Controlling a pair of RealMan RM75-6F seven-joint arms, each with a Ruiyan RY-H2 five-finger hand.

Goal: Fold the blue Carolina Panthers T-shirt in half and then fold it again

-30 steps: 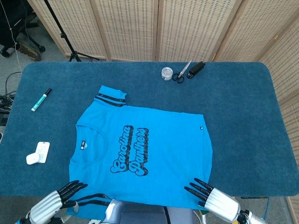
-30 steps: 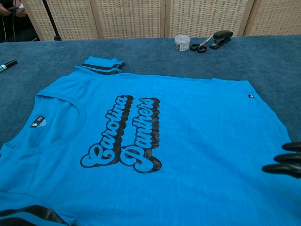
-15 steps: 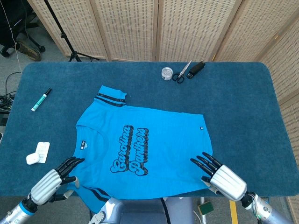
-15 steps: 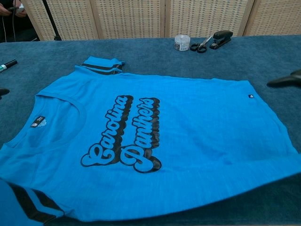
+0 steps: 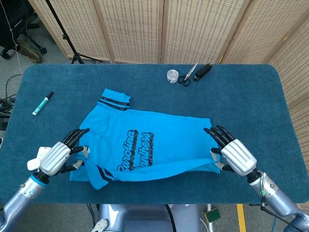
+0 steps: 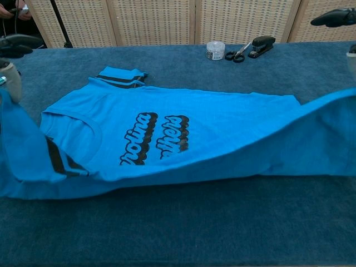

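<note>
The blue Carolina Panthers T-shirt (image 5: 149, 145) lies in the middle of the table with its collar to the left. Its near edge is raised off the cloth and curls over the lettering. My left hand (image 5: 58, 155) grips the near shoulder and sleeve end. My right hand (image 5: 235, 153) grips the near hem corner. In the chest view the T-shirt (image 6: 194, 128) sags between the two raised ends, with my left hand (image 6: 11, 47) at the upper left edge and my right hand (image 6: 336, 16) at the upper right. The far sleeve (image 5: 115, 99) still lies flat.
A small clear jar (image 5: 172, 75), scissors (image 5: 186, 77) and a black stapler (image 5: 204, 71) sit at the far edge of the blue table (image 5: 256, 96). A green marker (image 5: 42, 103) lies far left. A white tag (image 5: 38, 155) lies beside my left hand. Wicker screens stand behind.
Both hands have risen and moved away from me, carrying the shirt's near edge up and over. The lower half of the lettering is now covered.
</note>
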